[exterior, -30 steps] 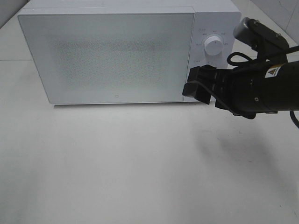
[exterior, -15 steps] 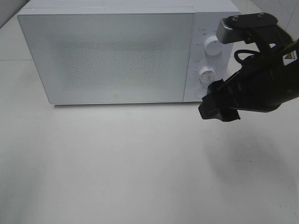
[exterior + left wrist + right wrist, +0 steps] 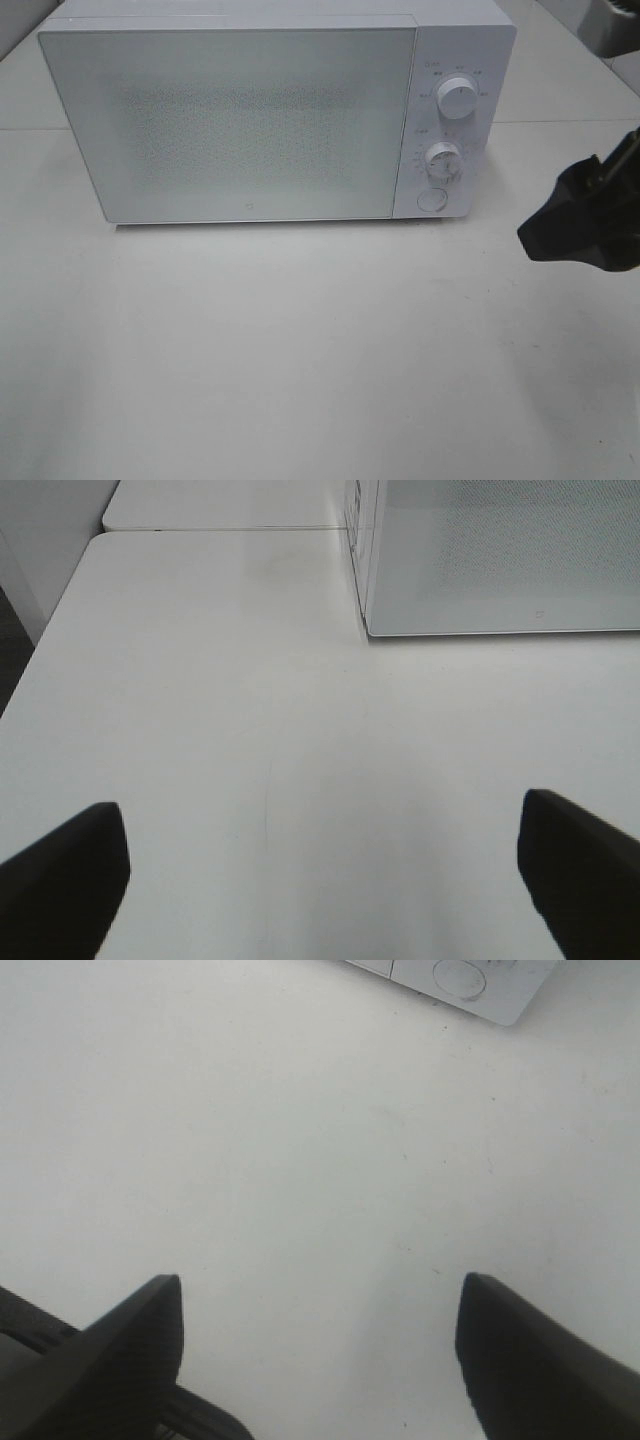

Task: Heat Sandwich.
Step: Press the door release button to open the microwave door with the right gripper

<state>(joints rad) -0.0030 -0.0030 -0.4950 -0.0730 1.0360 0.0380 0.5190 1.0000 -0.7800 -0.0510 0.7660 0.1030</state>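
Standing upper frame: white microwave (image 3: 240,120), door (image 3: 230,125) shut, flush w/ front; spans most of the frame's width.
Controls: upper dial (image 3: 457,100), lower dial (image 3: 441,157), round button (image 3: 431,199) beneath, all in the panel right of the door.
Sandwich: not seen in any view; can't tell where it is.
Right gripper (image 3: 320,1295): jaws released, spread wide, nothing betw. them; hangs over the table (image 3: 300,350) at right edge of frame, mid-height, well apart from microwave's right corner.
Left gripper (image 3: 320,820): jaws released, spread wide, empty; outside the overhead frame; its wrist cam looks over tabletop toward microwave's front left corner.
Edges: microwave's base edge runs across frame just above mid-height; table's side edge (image 3: 55,640) shows in left wrist cam, darker beyond it.
Open room: lower half of overhead frame is bare white tabletop, left to right.
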